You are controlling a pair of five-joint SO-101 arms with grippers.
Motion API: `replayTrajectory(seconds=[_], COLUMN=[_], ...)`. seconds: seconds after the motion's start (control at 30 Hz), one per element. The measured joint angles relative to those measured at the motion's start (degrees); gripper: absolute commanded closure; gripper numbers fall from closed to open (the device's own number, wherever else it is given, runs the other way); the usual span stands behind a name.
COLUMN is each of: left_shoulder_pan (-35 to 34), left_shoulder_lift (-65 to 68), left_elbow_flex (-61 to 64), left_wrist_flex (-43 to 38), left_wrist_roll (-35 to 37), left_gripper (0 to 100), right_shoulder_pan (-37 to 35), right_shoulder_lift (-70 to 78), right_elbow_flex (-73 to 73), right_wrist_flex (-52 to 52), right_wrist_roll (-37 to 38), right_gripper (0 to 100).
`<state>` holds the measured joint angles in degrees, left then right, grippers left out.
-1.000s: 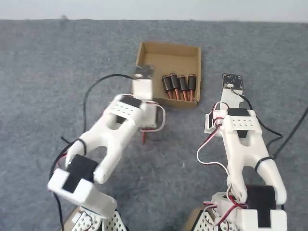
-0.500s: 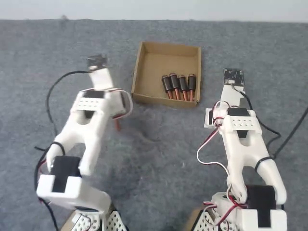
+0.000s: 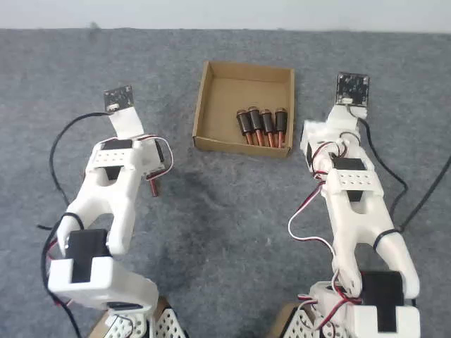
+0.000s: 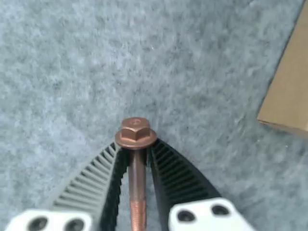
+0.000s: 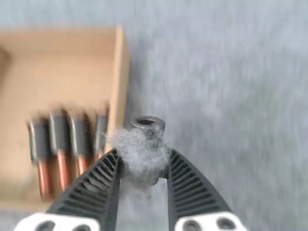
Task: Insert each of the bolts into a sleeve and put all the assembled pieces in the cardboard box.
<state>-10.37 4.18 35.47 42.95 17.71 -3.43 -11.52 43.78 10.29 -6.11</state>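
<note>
Left gripper [image 4: 137, 150] first: the ribbed pads are closed on the bolt [image 4: 136, 138], pinching the shank just under the flanged hex head, with the head poking out past the fingertips. It's copper-coloured metal, so I judge it rigid and small but dense. That smooth shank could pivot between the pads if I swing fast. A grip close under the head looks right to me, since it leaves the far end of the shank free to go in.

Right gripper [image 5: 142, 161] now: the pads are clamped on the sleeve [image 5: 146, 126], a short dark tube with its open bore end standing clear of the fingertips. Its body is blurred, so I can't read the surface. It's round and hard by the look of it, so I expect it to want to roll. Holding it across the middle keeps the bore unblocked.

Looking outward, both pieces hang over the grey mat [image 3: 225, 232], well apart from each other. The cardboard box [image 3: 199, 105] sits between and beyond the arms. Four assembled pieces [image 3: 262, 125] lie side by side along its near wall, towards the right arm. My read is that the bolt tip must line up squarely with that bore before the push.
</note>
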Motion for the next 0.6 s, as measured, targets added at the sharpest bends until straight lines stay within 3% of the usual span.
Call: replayTrajectory(seconds=[0.37,0.6], left_shoulder_pan=[0.0,0.0], left_shoulder_lift=[0.0,0.0], left_elbow_flex=[0.0,0.0], left_wrist_flex=[0.0,-0.4], left_wrist_roll=[0.0,0.0], left_gripper=[99,99], right_shoulder_pan=[-5.2,-9.1], right_shoulder_lift=[14.6,23.8], right_elbow_flex=[0.0,0.0], right_wrist_flex=[-30.1,-58.3], right_wrist_roll=[0.0,0.1], right_gripper=[99.1,99.1])
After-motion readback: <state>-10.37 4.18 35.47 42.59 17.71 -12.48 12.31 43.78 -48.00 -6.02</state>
